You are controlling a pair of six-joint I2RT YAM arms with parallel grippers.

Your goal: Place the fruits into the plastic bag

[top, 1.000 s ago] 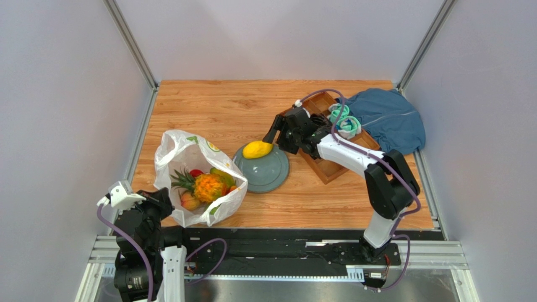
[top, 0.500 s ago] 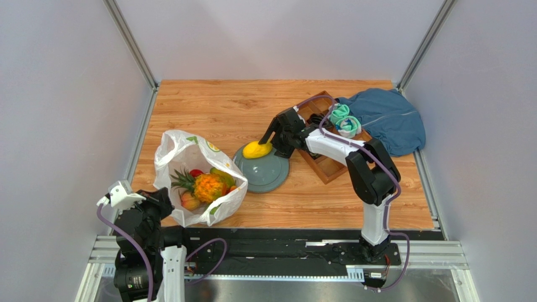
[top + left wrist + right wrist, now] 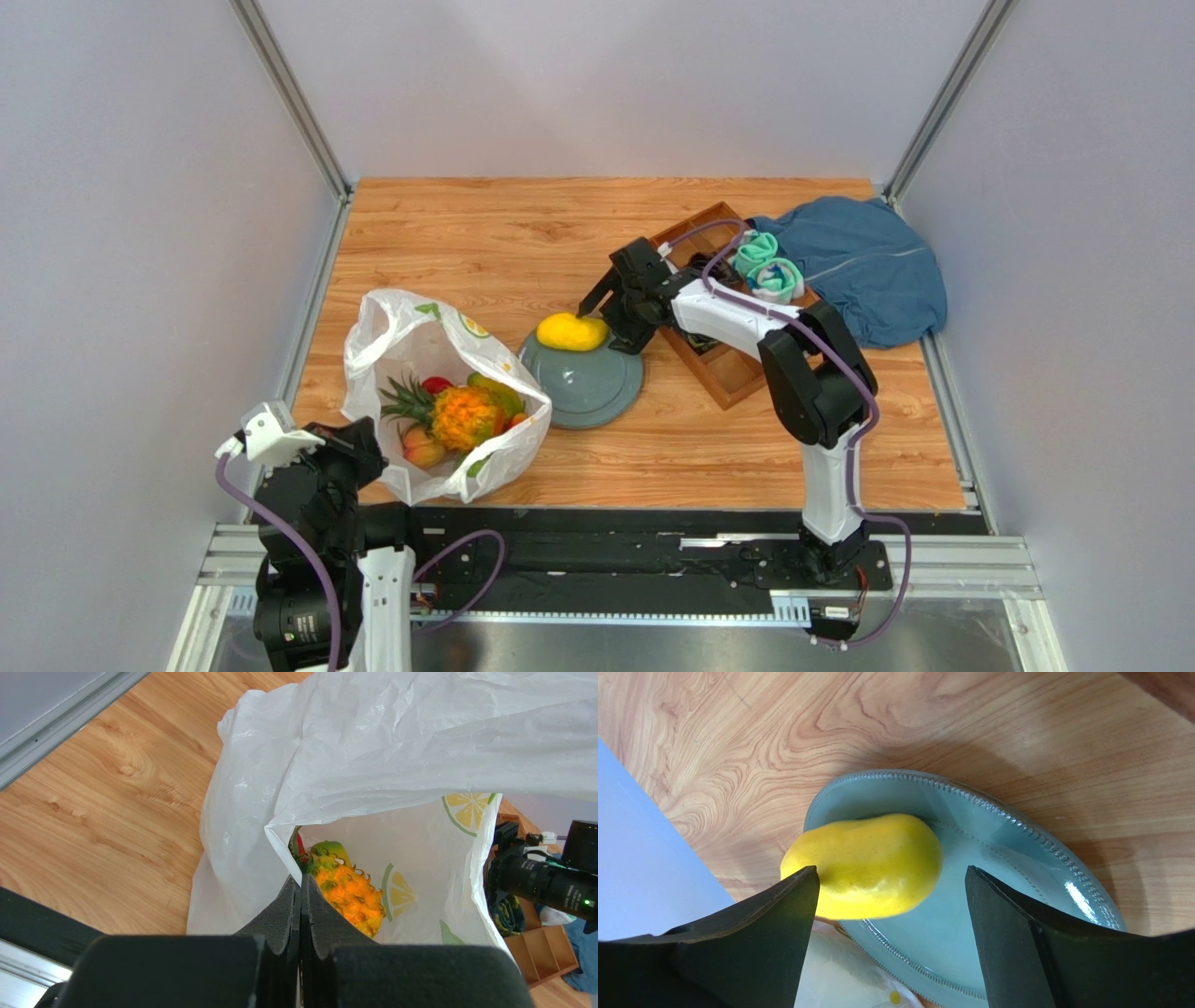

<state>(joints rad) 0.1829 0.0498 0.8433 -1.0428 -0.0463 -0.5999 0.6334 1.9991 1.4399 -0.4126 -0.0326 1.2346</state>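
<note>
- The right gripper (image 3: 592, 311) is spread wide, one jaw on either side of the yellow mango (image 3: 571, 332), not clamped on it.
- The mango lies on the far left rim of a grey-blue plate (image 3: 603, 385) in the middle of the bench (image 3: 491, 238).
- The left gripper (image 3: 300, 885) is pressed together, pinching the rim of the plastic bag (image 3: 407, 336) at the near left.
- Inside the bag sit the pineapple (image 3: 466, 416), a peach (image 3: 421, 448) and a red fruit (image 3: 438, 385).

I'm looking into a lab test cell: plain pale panels (image 3: 126, 210) in aluminium posts (image 3: 291, 95) box in a wooden desk (image 3: 463, 238), with my left arm (image 3: 320, 511) and right arm (image 3: 821, 406) bolted to a metal rail (image 3: 631, 567) at its near edge.
</note>
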